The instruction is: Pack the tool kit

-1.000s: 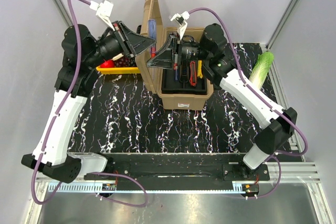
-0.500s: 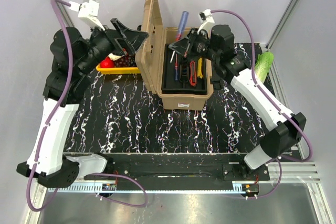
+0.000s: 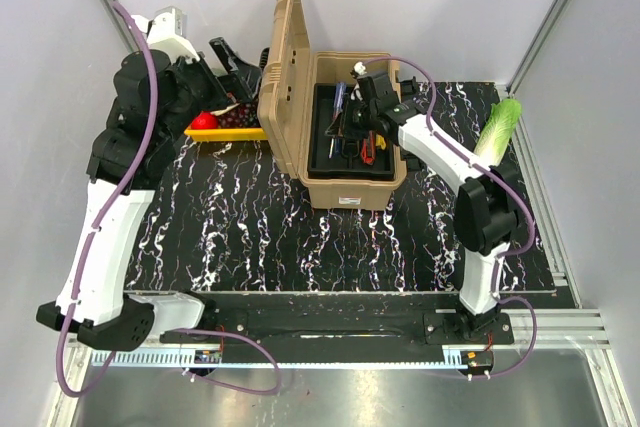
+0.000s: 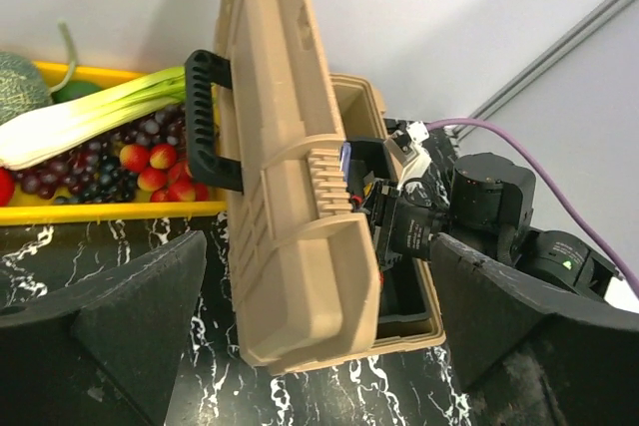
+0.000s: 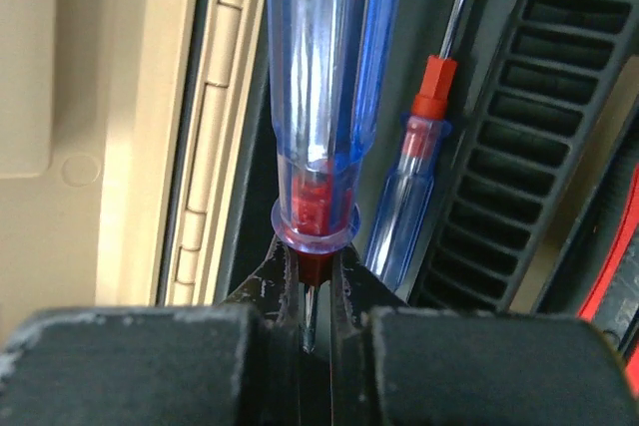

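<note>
What I count
One toolbox (image 3: 350,187), two blue screwdrivers (image 5: 319,77), one yellow crate (image 3: 225,133), one cabbage (image 3: 497,127), one leek (image 4: 90,117).

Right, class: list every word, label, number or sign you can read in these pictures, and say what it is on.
None can be read.
White label on the front wall of the tan toolbox: print too small and blurred to read.
No other writing shows in any view.

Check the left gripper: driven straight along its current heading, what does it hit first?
Probably the toolbox's raised lid, centred ahead of the open left gripper; the black handle sits just left of that line. Depth unclear.
</note>
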Robot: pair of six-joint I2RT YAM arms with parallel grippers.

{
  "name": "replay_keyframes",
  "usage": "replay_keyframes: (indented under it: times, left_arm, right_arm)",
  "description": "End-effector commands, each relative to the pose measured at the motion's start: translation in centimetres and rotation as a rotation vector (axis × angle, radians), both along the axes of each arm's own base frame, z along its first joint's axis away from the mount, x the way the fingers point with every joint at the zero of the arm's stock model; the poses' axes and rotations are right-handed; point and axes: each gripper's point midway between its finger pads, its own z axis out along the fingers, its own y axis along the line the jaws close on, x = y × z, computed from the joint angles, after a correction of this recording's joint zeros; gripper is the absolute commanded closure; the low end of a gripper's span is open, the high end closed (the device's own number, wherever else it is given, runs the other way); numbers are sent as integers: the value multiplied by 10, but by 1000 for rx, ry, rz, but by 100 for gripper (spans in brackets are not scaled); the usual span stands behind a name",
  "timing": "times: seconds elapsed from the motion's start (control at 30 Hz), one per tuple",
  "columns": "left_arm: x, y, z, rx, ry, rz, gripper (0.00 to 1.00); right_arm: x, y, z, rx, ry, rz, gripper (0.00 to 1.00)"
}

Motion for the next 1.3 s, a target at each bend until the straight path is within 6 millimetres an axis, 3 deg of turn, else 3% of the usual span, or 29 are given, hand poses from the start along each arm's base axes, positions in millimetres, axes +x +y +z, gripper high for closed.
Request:
replay_keyframes:
  times: [0.0,0.1,0.3,0.4,0.6,0.67,0.8,0.87,1.07,1.27]
  left_arm:
    - [2,16,16,0,-39,60,2]
    - [6,20,15,-9,-33,64,2]
    - [16,29,7,-9,-7,85,2]
    - [23,30,1,-8,12,87,2]
    - [38,10,-9,13,32,-58,1]
    - [41,-6,-9,41,5,-163,1]
    - [47,-26,-10,89,-23,-285,1]
    - [52,-32,-13,112,-28,-305,7]
    - [54,-65,-26,111,-2,-411,29]
    - [48,-97,-28,89,5,-498,32]
  right_arm:
    - [16,6,24,-3,-76,-6,100]
    - [19,8,14,-10,-56,-6,93]
    - [20,3,19,-26,-62,-32,50]
    - [18,-3,28,-40,-75,-60,40]
    - [9,-22,72,-31,-150,-119,39]
    - [5,-38,93,-41,-202,-162,38]
    - [4,-79,110,-74,-245,-258,35]
    - [6,-104,108,-93,-242,-311,34]
    - [3,-162,78,-106,-155,-433,35]
    - [-7,-185,65,-96,-125,-505,35]
